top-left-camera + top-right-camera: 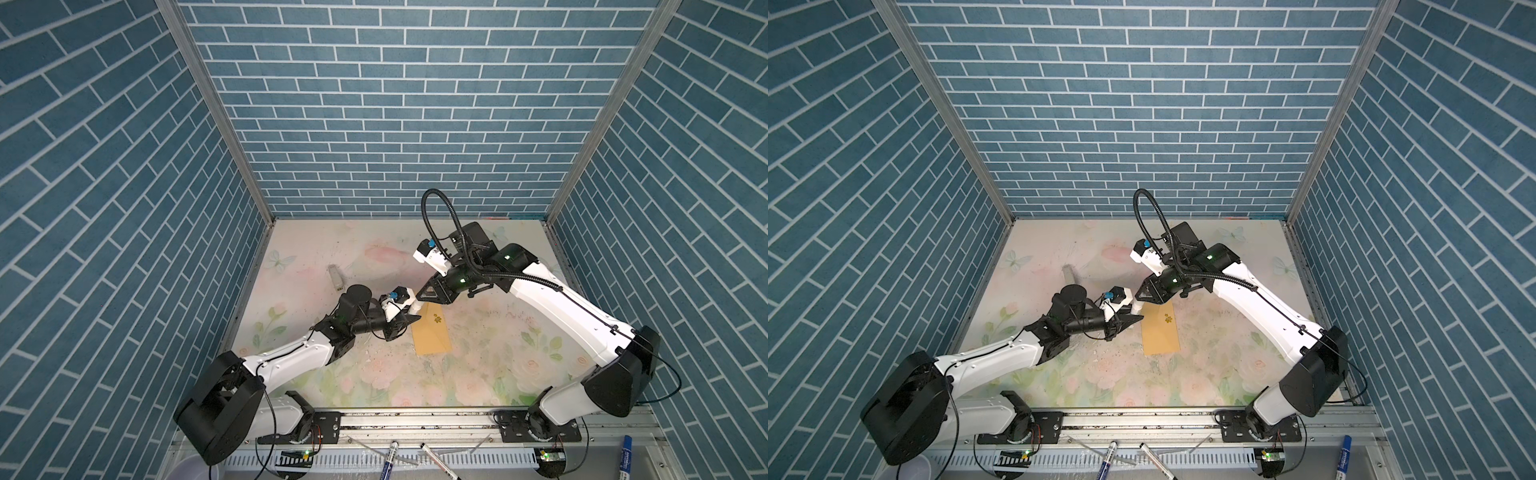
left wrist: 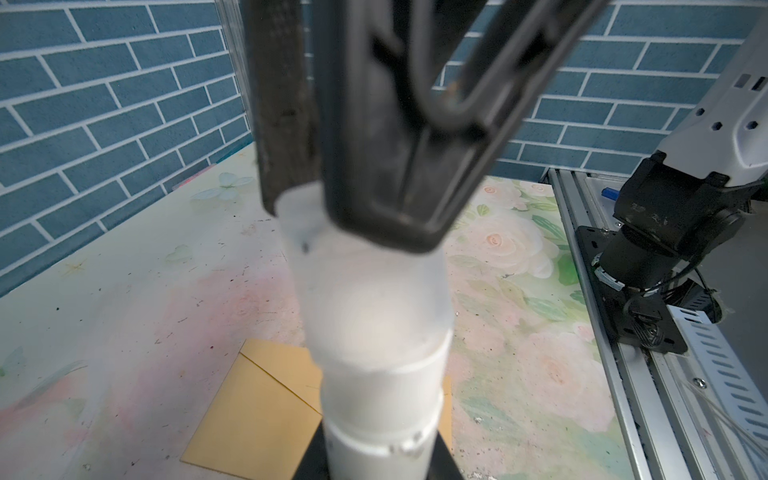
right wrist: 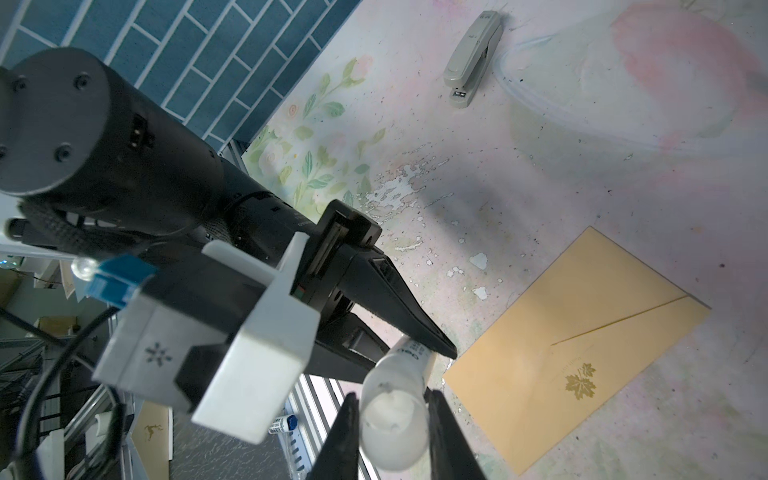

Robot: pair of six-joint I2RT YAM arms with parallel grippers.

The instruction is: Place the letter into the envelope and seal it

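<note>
- Sealing step, it seems: left fingers (image 3: 407,316) and right fingers (image 3: 446,440) each pinch one end of the glue stick (image 3: 395,419).
- Envelope (image 1: 432,334) lies flat on the desk (image 3: 540,166) beside them, flap down; letter unseen, probably inside.
- Next: pull the cap off, lift the flap, apply glue.
</note>
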